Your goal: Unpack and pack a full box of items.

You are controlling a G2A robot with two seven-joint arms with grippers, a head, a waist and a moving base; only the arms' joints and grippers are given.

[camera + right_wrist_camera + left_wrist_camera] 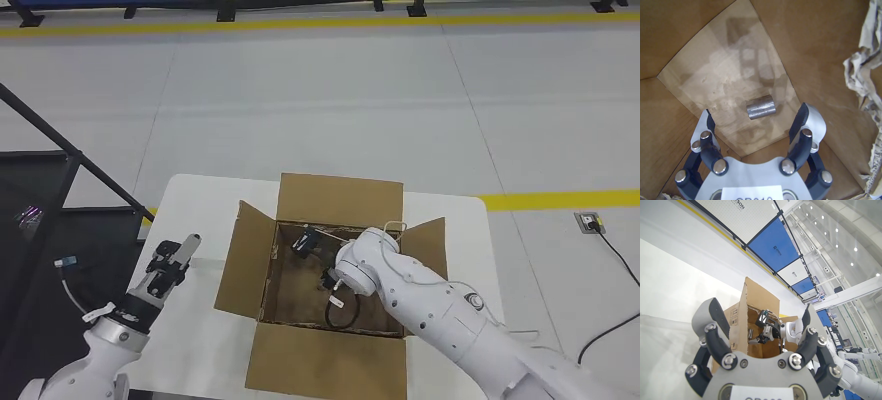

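Observation:
An open cardboard box (340, 196) stands on the white table (200, 205), its flaps folded outward. My right gripper (303, 244) is down inside it, open, and hangs just above a small metal cylinder (761, 107) that lies on its side on the box floor; the fingers (798, 121) stand apart on either side of it without touching. The left wrist view shows the same cylinder (750, 333) near the right gripper (755, 341). My left gripper (762, 305) is open and holds nothing, above the table to the left of the box (762, 298), also seen from above (186, 246).
Torn cardboard runs along the rim of the box. A black cable (340, 315) loops from the right arm inside the box. A black metal frame (45, 130) stands off the table's left edge.

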